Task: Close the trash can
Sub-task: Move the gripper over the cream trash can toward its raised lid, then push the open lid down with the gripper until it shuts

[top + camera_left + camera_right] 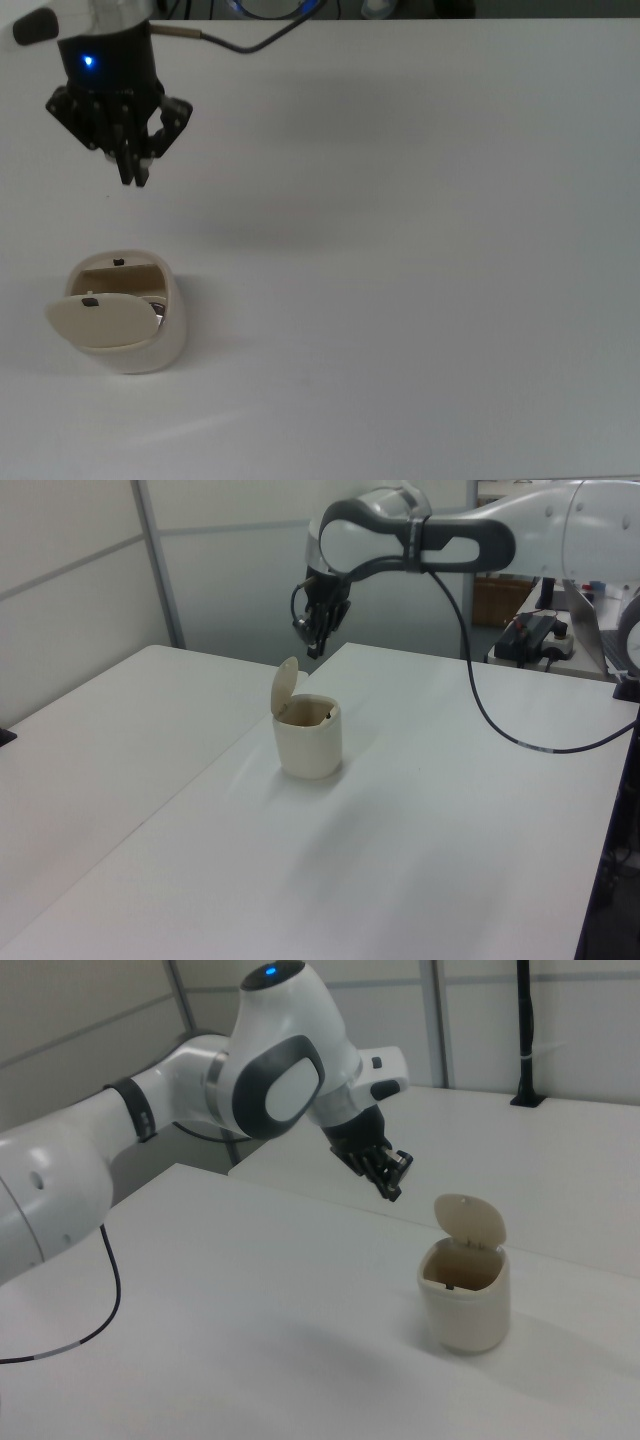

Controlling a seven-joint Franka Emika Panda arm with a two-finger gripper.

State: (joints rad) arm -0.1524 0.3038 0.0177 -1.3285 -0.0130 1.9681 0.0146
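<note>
A cream bin (125, 320) stands on a white surface (420, 250), at the top view's lower left, its hinged lid (470, 1221) standing upright and open. The gripper (133, 176) hangs in the air above and well apart from the bin, jaws together, holding nothing.

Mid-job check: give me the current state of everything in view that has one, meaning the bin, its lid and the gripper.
trash can: upright on the white table, open, not touched by anything.
lid: hinged up, standing nearly vertical above the rim.
gripper: shut, holding nothing, in the air above the table, apart from the can and lid.
</note>
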